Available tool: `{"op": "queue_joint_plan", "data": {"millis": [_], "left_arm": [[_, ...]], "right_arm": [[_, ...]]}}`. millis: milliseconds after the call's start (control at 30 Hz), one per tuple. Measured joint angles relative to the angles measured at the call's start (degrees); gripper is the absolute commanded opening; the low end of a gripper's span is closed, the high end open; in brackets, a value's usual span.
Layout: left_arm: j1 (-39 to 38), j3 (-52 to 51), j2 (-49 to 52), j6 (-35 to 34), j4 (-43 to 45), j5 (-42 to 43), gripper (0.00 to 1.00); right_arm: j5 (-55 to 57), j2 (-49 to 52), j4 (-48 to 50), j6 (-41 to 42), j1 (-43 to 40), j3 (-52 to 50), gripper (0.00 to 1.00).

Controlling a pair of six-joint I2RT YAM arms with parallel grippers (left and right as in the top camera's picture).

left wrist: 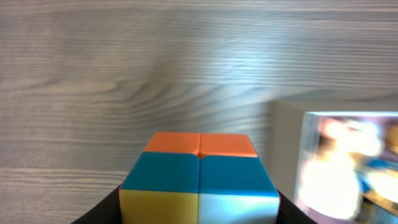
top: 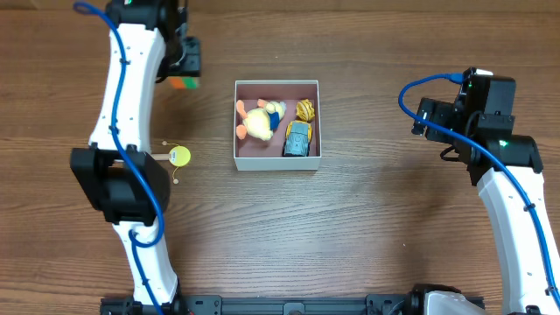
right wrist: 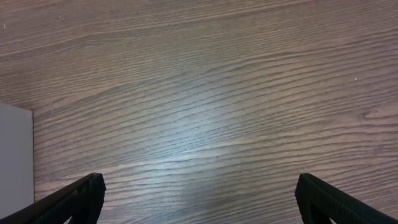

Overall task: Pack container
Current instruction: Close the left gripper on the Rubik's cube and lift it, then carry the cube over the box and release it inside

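Beside the white-walled square container, the left gripper clasped a multicoloured plastic cube, judged rigid and slick, by its flat sides; the right gripper stood open.

Cube orange, teal, yellow, white; box white-walled, pink-floored; duck yellow; car grey-blue; disc yellow; table brown woodgrain.

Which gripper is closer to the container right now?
Left. The left gripper, holding the puzzle cube, is just off the far left corner of the container; the right gripper hangs open, farther off on the other side.
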Motion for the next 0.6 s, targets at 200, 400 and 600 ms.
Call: {"op": "queue_joint_plan", "data": {"millis": [200, 400, 600], "left_arm": [[-9.7, 6.6, 0.0, 1.5, -6.7, 1.4, 0.36], [-19.1, 6.7, 0.0, 4.3, -11.7, 2.3, 0.39], [-24.5, 6.7, 0.0, 3.6, -17.0, 2.6, 0.39]], "right_arm": [[0.0, 0.0, 0.0, 0.0, 0.0, 0.0, 1.00], [0.0, 0.0, 0.0, 0.0, 0.0, 0.0, 1.00], [0.0, 0.0, 0.0, 0.0, 0.0, 0.0, 1.00]]}}
